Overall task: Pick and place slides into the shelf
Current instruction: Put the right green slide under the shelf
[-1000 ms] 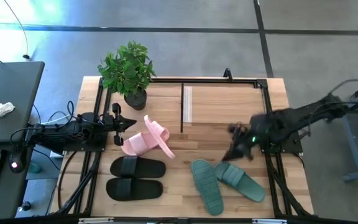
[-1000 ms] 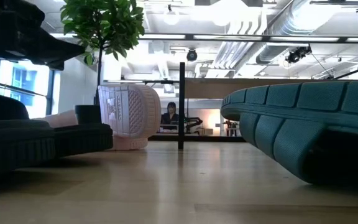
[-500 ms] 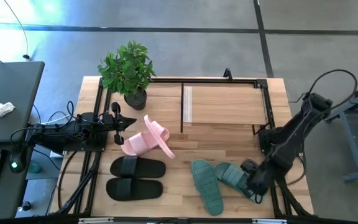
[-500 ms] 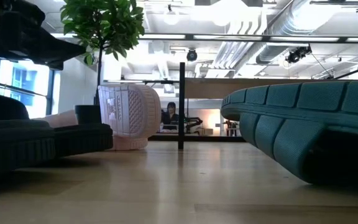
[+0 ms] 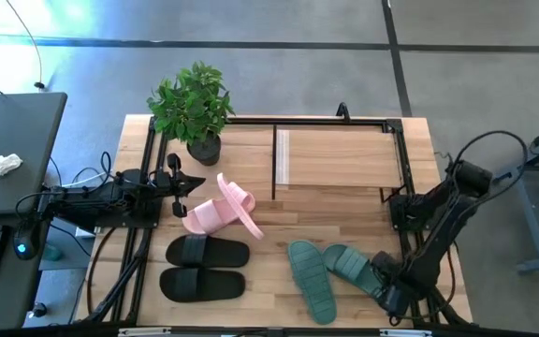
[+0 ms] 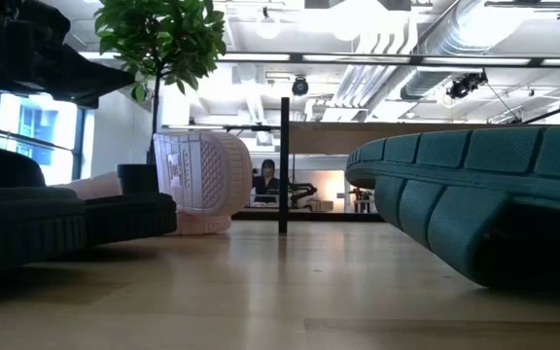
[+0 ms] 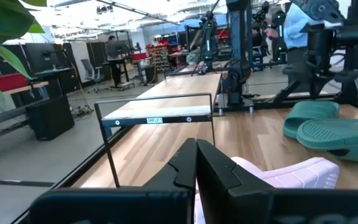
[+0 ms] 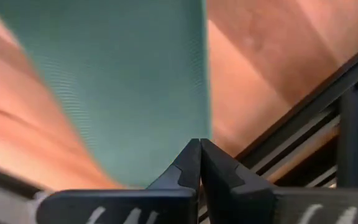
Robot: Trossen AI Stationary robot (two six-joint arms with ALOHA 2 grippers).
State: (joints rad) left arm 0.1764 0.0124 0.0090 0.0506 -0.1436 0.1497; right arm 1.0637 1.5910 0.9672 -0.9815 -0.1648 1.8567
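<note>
Six slides lie on the wooden table. The pink pair [image 5: 215,212] sits left of centre, with one slide flat and the other standing on its edge against it. The black pair [image 5: 204,267] is near the front left and the green pair [image 5: 330,273] near the front right. The shelf [image 5: 340,154], a light plank in a thin black frame, stands at the far middle. My right gripper [image 5: 386,286] is shut and points down over the near-right end of the right green slide [image 8: 135,81]. My left gripper [image 5: 182,183] is shut and level at the table's left, beside the pink pair [image 7: 284,177]. My right gripper points its shut fingers [image 8: 191,163] down at the near-right end of the right green slide [image 5: 374,279], close to that end's edge. I cannot tell whether the tips touch it. The slide lies flat on the table.
A potted plant [image 5: 193,108] stands at the far left corner. Black frame rails [image 5: 410,253] run along the table's left and right edges, close to my right gripper. A grey desk with a keyboard [image 5: 7,159] stands to the left of the table.
My right gripper has swung from above the table's right middle toward the near edge and down. It has tipped from roughly level to pointing down and has stayed shut. The slides have kept their places.
</note>
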